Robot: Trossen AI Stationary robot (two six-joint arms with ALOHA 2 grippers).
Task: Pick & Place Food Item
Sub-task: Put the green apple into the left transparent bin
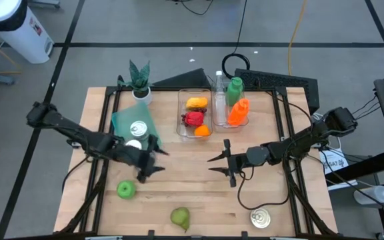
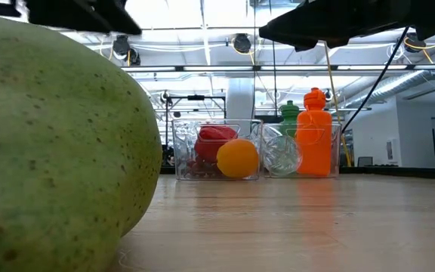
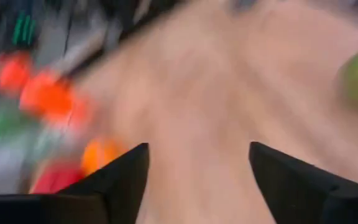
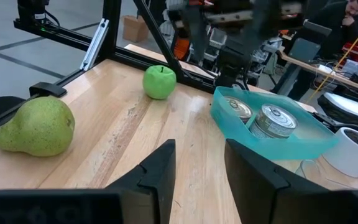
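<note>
The left pincer (image 1: pixel 153 162), spread and empty, hovers beside the round green apple (image 1: pixel 126 190); a hasty, off-centre descent could roll it across the wooden worktop (image 1: pixel 179 187).

A: What's sitting at the top of the high view?
B: A potted plant (image 1: pixel 139 78) is standing upper left on the bench (image 1: pixel 179 200); a keyboard (image 1: pixel 279 81) is lying upper right.
A: And lower down?
B: A can (image 1: pixel 261 218) is resting at the lower right, alone.
</note>
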